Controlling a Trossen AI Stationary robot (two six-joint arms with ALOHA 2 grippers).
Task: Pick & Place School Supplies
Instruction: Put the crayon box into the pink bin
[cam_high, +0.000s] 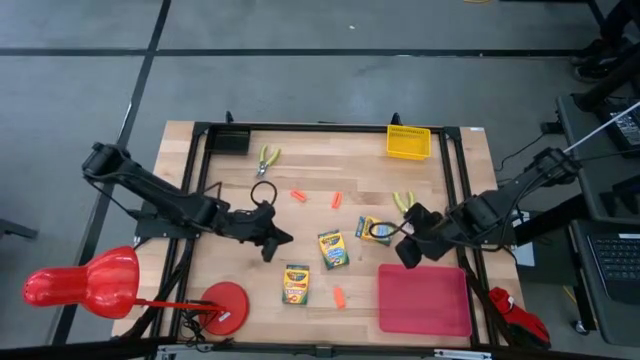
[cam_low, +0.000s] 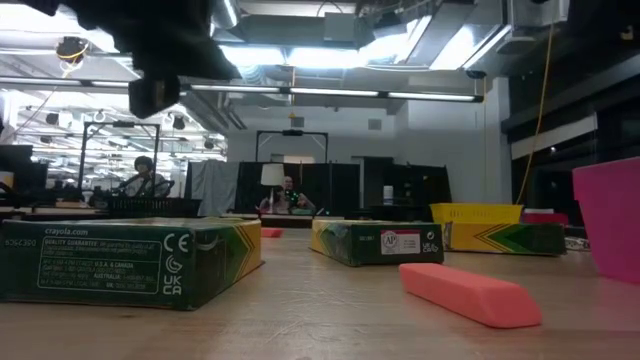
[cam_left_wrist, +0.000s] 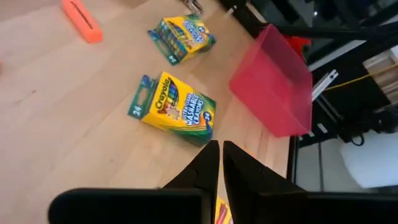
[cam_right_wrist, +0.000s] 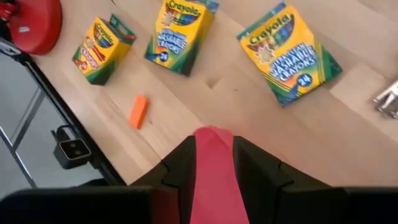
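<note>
Three yellow-green crayon boxes (cam_high: 296, 284) (cam_high: 332, 249) (cam_high: 374, 230) lie flat mid-table. Orange stubs lie at the far middle (cam_high: 297, 195) (cam_high: 336, 200) and near the front (cam_high: 340, 297). Two yellow-handled tools lie farther back (cam_high: 268, 157) (cam_high: 403, 203). My left gripper (cam_high: 280, 243) is shut and empty above the table, left of the middle box; it also shows in the left wrist view (cam_left_wrist: 219, 155). My right gripper (cam_high: 405, 255) is over the far left corner of the red tray (cam_high: 430, 305), part open. In the right wrist view a rounded red part of the tray, its far left corner (cam_right_wrist: 214, 162), shows below through the gap between its two fingers. The fingers slant down from the table's right side. The fingers hide whether they are on any of the tray's walls, but the corner is not lifted.
A yellow mesh basket (cam_high: 408, 140) stands at the far edge, right of centre. A round red base (cam_high: 225, 305) and a red lamp head (cam_high: 85, 285) sit at the near left. A black frame (cam_high: 330, 127) borders the tabletop. Bare wood shows between the left boxes and that base.
</note>
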